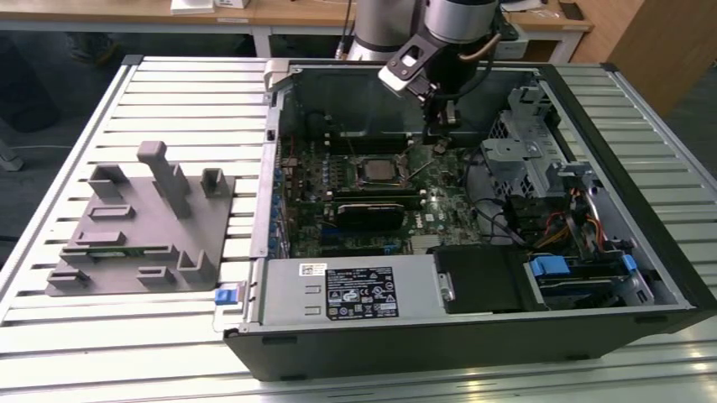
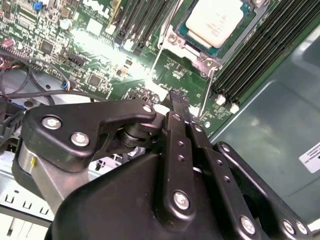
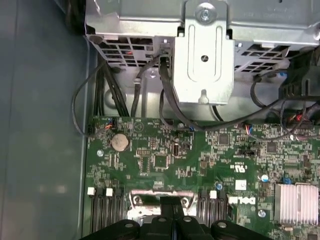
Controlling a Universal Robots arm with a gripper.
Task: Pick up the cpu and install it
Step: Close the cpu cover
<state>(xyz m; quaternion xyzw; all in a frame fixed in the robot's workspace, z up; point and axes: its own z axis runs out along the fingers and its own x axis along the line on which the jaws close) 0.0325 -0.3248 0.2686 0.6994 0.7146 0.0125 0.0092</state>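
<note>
The cpu [image 2: 216,20], a small square chip with a pale metal top, lies flat in the motherboard socket, ringed by the socket's metal frame [image 2: 196,56]. In the exterior view the cpu [image 1: 379,170] sits mid-board inside the open computer case. My gripper [image 1: 441,139] hangs just above the board, a little to the exterior view's right of the socket and apart from the chip. Its black fingers [image 2: 176,107] are pressed together with nothing between them, their tips close to a thin metal lever [image 2: 207,92] at the socket's corner. The gripper [image 3: 172,202] hovers beside the socket's frame edge.
A grey fixture [image 1: 146,227] with upright posts stands on the slatted table at the exterior view's left. Inside the case are memory slots [image 2: 255,55], a metal drive cage [image 1: 532,147], loose cables [image 3: 165,100], a silver heatsink [image 3: 296,202] and a power supply [image 1: 353,290].
</note>
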